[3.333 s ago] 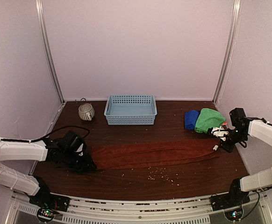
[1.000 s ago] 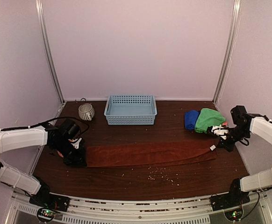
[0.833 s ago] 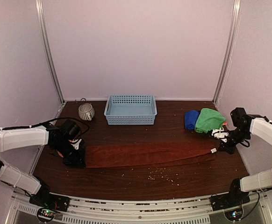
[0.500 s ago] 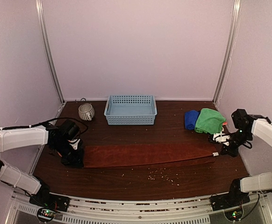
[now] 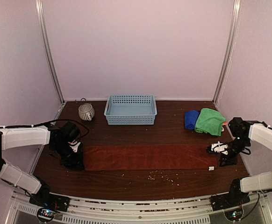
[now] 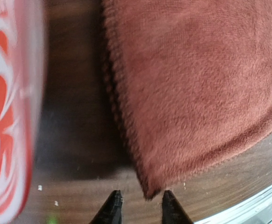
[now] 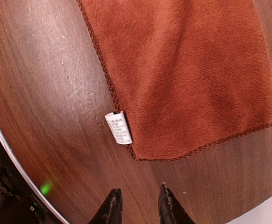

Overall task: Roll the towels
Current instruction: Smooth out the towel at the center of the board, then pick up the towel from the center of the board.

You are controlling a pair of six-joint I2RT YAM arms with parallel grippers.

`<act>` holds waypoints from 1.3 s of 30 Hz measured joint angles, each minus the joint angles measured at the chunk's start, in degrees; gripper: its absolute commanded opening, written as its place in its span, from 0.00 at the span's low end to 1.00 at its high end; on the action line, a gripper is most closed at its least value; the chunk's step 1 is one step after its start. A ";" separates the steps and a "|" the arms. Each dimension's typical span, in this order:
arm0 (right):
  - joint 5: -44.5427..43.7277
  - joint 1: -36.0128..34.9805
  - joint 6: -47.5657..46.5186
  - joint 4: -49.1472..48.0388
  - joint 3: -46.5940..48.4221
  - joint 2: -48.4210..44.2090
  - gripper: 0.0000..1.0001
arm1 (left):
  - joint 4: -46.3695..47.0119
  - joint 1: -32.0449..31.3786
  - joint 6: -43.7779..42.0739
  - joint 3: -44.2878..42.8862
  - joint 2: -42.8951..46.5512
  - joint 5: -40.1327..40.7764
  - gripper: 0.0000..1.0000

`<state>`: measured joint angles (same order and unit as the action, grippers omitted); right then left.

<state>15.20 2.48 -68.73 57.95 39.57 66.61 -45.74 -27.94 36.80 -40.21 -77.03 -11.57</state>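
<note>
Long rust-red soft towel [image 5: 147, 157] has been stretched out and laid flat on the dark wooden table [image 5: 173, 135], front-centre. Left gripper [image 6: 139, 208] and right gripper [image 7: 138, 205] have been released, fingers parted and empty. Rolling can be started.

Your top view is evenly lit, with a pinkish cast, soft shadows only and lowish contrast. Left wrist: rust-red towel [image 6: 196, 84] pile is sharp, red-and-white shape [image 6: 7, 107] at frame left is badly blurred, dark shadow beside the hem. Right wrist: crisp, pale glare on the bench [image 7: 47, 70] upper left.
</note>
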 measured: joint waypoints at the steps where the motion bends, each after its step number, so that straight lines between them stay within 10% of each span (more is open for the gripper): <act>1: 0.26 0.00 -0.04 0.87 1.09 0.00 0.29 | -1.29 0.00 -0.07 -0.63 0.22 0.02 0.39; 6: 3.78 0.00 3.61 1.36 9.38 1.55 0.24 | -8.09 0.04 -0.81 -9.68 2.64 0.66 0.37; 15: 7.54 -1.84 20.37 -10.32 14.62 16.09 0.13 | -1.01 0.11 -5.49 -17.51 -4.46 2.25 0.00; 39: -12.02 0.24 35.45 -25.49 17.81 32.17 0.17 | 22.10 -1.14 -7.98 -14.56 -22.56 3.39 0.00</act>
<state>3.18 2.72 -33.28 32.47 57.39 98.78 -23.64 -29.08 28.82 -54.76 -99.59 -8.19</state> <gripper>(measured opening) 0.142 0.002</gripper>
